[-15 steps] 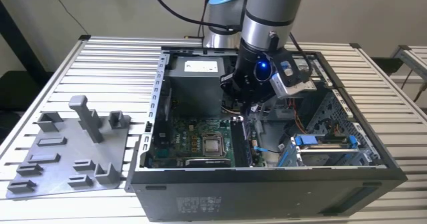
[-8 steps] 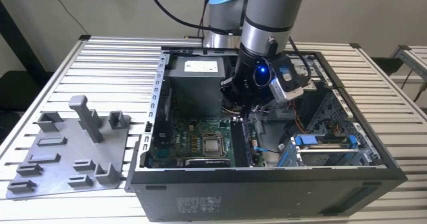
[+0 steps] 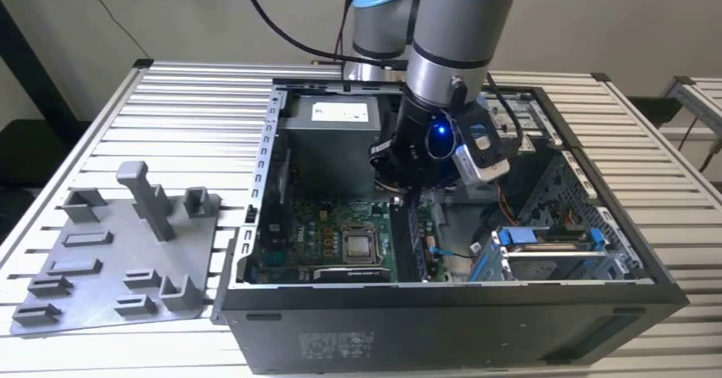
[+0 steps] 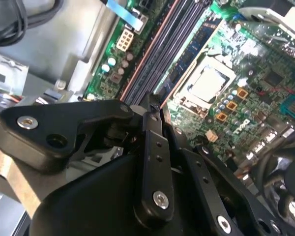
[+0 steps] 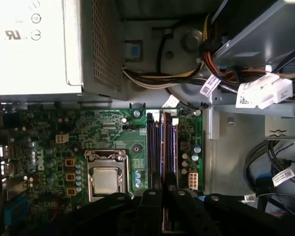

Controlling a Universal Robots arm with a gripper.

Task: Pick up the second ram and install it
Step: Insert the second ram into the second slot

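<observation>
The second ram (image 5: 163, 147) appears edge-on as a thin dark stick with a coppery edge, lined up along the memory slots (image 5: 155, 147) of the motherboard. It runs in between my gripper's black fingers (image 5: 150, 194). My gripper (image 5: 163, 194) is shut on the second ram. In the second wrist view the stick (image 4: 152, 59) runs diagonally along the slots away from the gripper (image 4: 155, 105). In the exterior view my gripper (image 3: 404, 194) is low inside the open computer case (image 3: 451, 319), and the stick (image 3: 403, 234) stands upright beside the processor socket (image 3: 361, 244).
The power supply (image 3: 338, 112) and a bundle of cables (image 5: 157, 78) sit at the far end of the slots. A drive cage (image 3: 547, 243) with blue clips is on the exterior view's right. A grey tray (image 3: 113, 268) with upright posts lies outside the case on the exterior view's left.
</observation>
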